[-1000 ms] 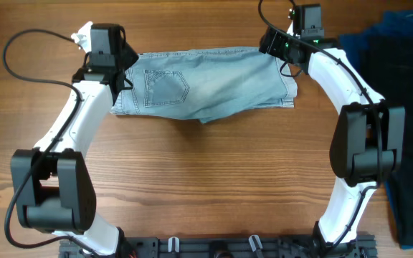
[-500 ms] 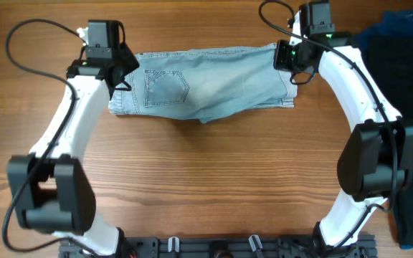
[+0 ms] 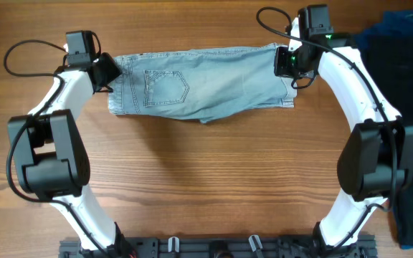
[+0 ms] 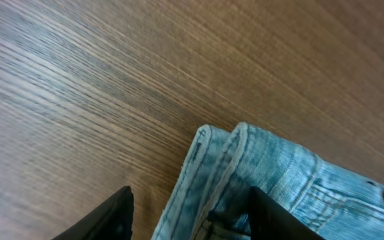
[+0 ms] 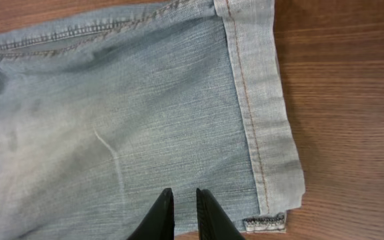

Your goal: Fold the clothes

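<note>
1. The shorts point(image 3: 214, 89) are laid flat along the table's point(image 3: 206, 186) far edge, midway between its corners. The pocket point(image 3: 167, 87) faces up, the waistband is to the left and the cuff to the right.
2. The left gripper point(image 4: 191, 203) is spread around the waistband point(image 4: 225, 153) edge. Bare wood is seen between one finger and the denim, so nothing is pinched there yet.
3. The right gripper point(image 5: 183, 203) is pressed almost together over the leg, near the cuff point(image 5: 259, 107). No cloth is caught between the tips.
4. If the right end alone were lifted, the shorts would probably be dragged askew, because no grip has been made on the left.
5. Only the top layer might be taken at either end, since the denim lies doubled. The shorts would then be peeled open rather than folded over.
6. The thick waistband could be lost from a shallow bite, so a deeper hold is judged to be needed before any lift.
</note>
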You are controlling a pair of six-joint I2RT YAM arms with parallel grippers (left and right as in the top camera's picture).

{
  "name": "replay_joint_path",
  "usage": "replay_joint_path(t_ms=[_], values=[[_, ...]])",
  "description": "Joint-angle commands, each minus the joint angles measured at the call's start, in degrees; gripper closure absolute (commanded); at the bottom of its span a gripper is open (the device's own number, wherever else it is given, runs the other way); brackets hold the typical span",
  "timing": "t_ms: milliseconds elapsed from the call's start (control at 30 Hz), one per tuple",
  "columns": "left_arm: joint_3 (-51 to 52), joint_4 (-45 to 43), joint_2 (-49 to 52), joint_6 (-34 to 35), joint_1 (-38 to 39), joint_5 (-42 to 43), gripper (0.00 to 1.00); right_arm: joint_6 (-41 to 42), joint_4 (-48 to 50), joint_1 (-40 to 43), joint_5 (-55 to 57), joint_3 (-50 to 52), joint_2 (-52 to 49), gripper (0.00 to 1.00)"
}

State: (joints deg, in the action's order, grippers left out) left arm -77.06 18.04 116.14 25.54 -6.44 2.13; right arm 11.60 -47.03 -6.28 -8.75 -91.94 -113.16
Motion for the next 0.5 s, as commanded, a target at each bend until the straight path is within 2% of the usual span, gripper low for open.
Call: replay_joint_path(t_ms=[0, 167, 233, 267, 367, 400, 467], values=[[-0.6, -1.2, 0.9, -1.2, 0.1, 3.8, 0.46, -2.5, 1.2, -0.4, -3.4, 3.5, -2.7, 0.89], [-0.6, -2.4, 0.9, -1.2, 0.1, 6.9, 0.41, -2.8, 1.3, -0.5, -3.8, 4.3, -3.0, 0.87], [-0.6, -2.2, 0.9, -1.2, 0.1, 7.5, 0.44, -2.8, 0.7, -0.5, -3.8, 4.3, -3.0, 0.87], [-0.6, -1.6, 0.9, -1.2, 0.1, 8.8, 0.52, -2.8, 0.5, -0.5, -3.8, 4.3, -3.0, 0.86], [-0.6, -0.4, 0.9, -1.3, 0.1, 9.0, 0.9, -2.8, 0.0, -0.5, -3.8, 4.3, -3.0, 0.85], [-0.6, -0.4, 0.8, -1.8, 0.1, 9.0, 0.96, -2.8, 0.0, -0.5, -3.8, 4.3, -3.0, 0.85], [-0.6, -0.2, -0.2, -2.8, -0.1, 8.9, 0.96, -3.8, 0.0, -0.5, -3.8, 4.3, -3.0, 0.87]])
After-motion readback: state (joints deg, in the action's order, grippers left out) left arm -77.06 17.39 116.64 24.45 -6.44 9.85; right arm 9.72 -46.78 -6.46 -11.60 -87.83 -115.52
